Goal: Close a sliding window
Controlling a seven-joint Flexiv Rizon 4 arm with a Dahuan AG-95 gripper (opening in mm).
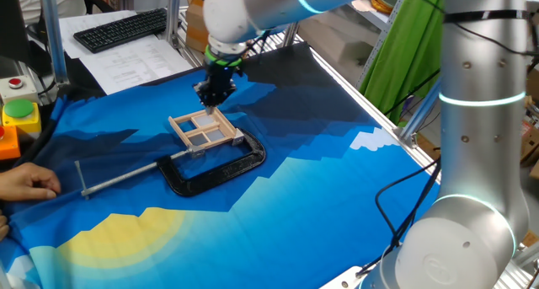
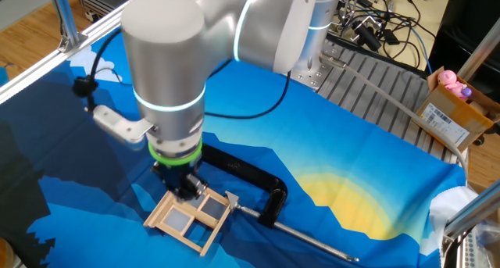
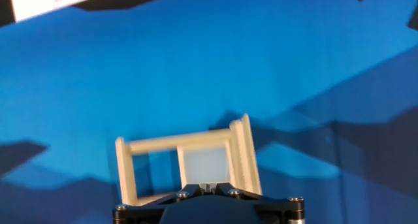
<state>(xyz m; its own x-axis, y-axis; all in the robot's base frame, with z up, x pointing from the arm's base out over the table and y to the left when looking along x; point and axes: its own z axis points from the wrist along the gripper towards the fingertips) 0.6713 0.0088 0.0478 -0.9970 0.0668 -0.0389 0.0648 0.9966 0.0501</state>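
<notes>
The sliding window [image 1: 205,129] is a small tan wooden frame with greyish panes, lying flat on the blue cloth. It also shows in the other fixed view [image 2: 190,216]. In the hand view the window [image 3: 188,160] has a grey pane in its right half, and blue cloth shows through its left half. My gripper [image 1: 216,95] points down at the window's far edge. Its fingertips [image 2: 186,191] are at the frame, but I cannot tell if they touch it. In the hand view the gripper [image 3: 208,185] has its jaws drawn together, with nothing held.
A black C-clamp [image 1: 221,168] with a long metal rod [image 1: 118,179] grips the window's near side and also shows in the other fixed view [image 2: 262,186]. A person's hand [image 1: 27,184] rests at the left edge. A keyboard [image 1: 122,28] and a button box [image 1: 17,112] lie beyond the cloth.
</notes>
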